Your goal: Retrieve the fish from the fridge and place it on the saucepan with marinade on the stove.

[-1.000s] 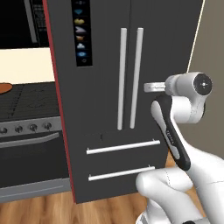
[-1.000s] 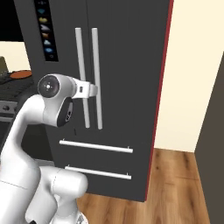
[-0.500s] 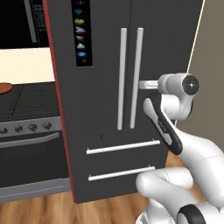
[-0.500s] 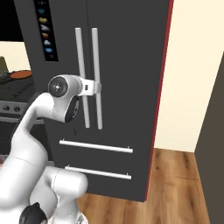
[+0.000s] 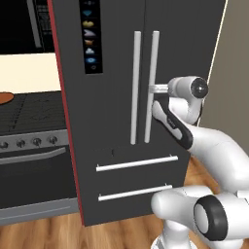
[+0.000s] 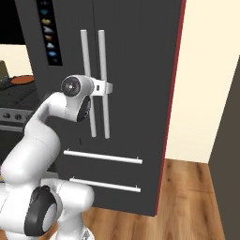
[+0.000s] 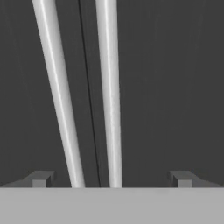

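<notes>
Closed fridge [image 5: 116,58] doors hiding its contents, end effector [image 7: 111,179] spread wide before both handles [image 7: 109,87].

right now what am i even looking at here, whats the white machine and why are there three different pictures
The white machine is a robot arm on a wheeled base, in a computer-rendered kitchen. Two pictures come from cameras on the base, behind the arm to its left and right. The third comes from a camera on the hand, looking along the two-finger gripper.

In front stands a tall dark grey double-door fridge with both doors shut. The gripper reaches toward its two long white bar handles, jaws wide open and holding nothing. In the hand view both bars run between the two dark fingertips.

To the left is a black gas stove with a row of grey knobs, and on it something flat and orange-brown, cut off at the picture's edge.
</notes>
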